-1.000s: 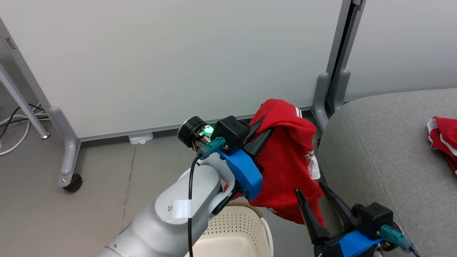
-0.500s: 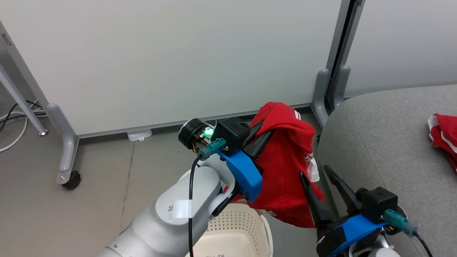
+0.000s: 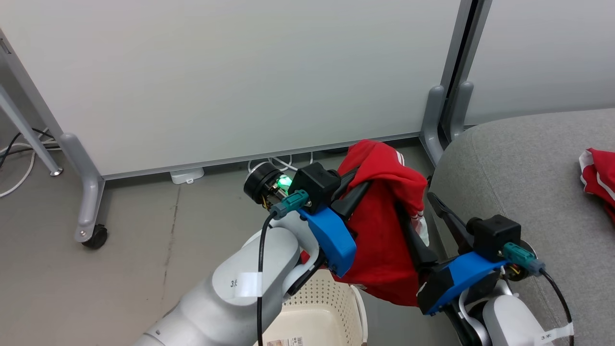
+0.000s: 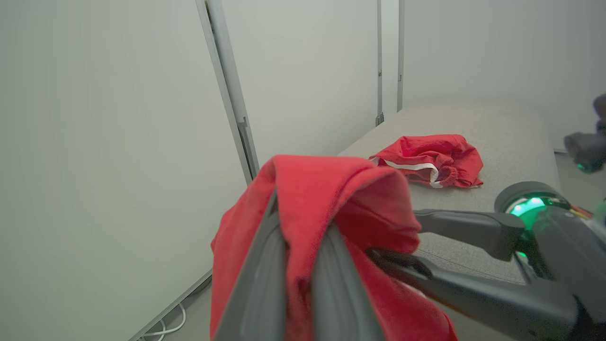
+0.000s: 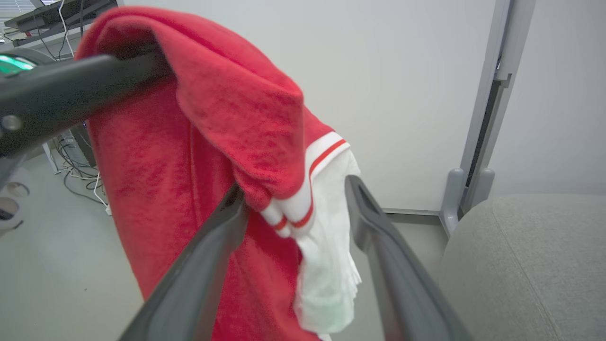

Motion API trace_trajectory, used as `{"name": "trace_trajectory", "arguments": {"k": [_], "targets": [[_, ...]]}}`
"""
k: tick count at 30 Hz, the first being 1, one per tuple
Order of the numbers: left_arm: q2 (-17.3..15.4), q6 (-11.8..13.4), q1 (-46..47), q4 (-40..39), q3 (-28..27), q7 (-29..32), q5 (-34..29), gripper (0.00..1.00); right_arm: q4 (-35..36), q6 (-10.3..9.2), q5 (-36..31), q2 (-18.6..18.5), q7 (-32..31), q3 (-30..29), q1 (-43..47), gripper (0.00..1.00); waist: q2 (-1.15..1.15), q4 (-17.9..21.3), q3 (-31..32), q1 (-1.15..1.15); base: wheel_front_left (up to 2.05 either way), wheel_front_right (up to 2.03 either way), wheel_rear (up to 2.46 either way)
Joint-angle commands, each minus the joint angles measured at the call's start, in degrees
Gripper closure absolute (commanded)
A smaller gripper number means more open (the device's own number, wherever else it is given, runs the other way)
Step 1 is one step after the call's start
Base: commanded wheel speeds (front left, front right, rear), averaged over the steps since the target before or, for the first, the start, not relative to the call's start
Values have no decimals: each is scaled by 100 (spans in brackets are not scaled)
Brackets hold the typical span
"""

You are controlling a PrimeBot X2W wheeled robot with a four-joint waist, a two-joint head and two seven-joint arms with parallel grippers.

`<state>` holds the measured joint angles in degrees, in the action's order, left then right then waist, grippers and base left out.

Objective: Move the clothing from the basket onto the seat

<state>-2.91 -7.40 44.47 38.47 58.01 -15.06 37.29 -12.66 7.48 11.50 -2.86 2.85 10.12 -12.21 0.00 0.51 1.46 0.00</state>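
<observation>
A red garment (image 3: 384, 230) with white striped trim (image 5: 322, 218) hangs above the basket (image 3: 322, 307). My left gripper (image 3: 358, 185) is shut on its top fold, and the cloth drapes over the fingers (image 4: 265, 265). My right gripper (image 3: 419, 211) is open beside the seat (image 3: 528, 182), its fingers (image 5: 208, 265) standing either side of the white trim without closing on it. A second red garment (image 3: 598, 178) with white trim lies on the grey seat; the left wrist view shows this second garment (image 4: 431, 158) crumpled on the cushion (image 4: 497, 128).
White partition panels on grey wheeled feet (image 3: 89, 211) stand behind. Cables (image 3: 283, 163) lie on the floor under the panel. The basket's inside is mostly hidden by my left arm (image 3: 240, 298).
My right gripper has risen and moved in toward the hanging garment, its fingers now around the white trim. The left gripper has kept its hold. The head camera shifted slightly.
</observation>
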Motion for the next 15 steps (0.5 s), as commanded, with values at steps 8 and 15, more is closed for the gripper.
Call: {"name": "trace_trajectory", "arguments": {"k": [8, 15], "targets": [[3, -12, 55, -31, 102, -17, 73, 100, -790, 3, 104, -5, 73, 160, -676, 0, 0, -11, -60, 0, 0, 0, 0], [2, -12, 96, -54, 152, -18, 130, 100, -1381, 2, 240, -5, 180, 395, -1065, 100, 0, -37, -72, 0, 0, 0, 0]]}}
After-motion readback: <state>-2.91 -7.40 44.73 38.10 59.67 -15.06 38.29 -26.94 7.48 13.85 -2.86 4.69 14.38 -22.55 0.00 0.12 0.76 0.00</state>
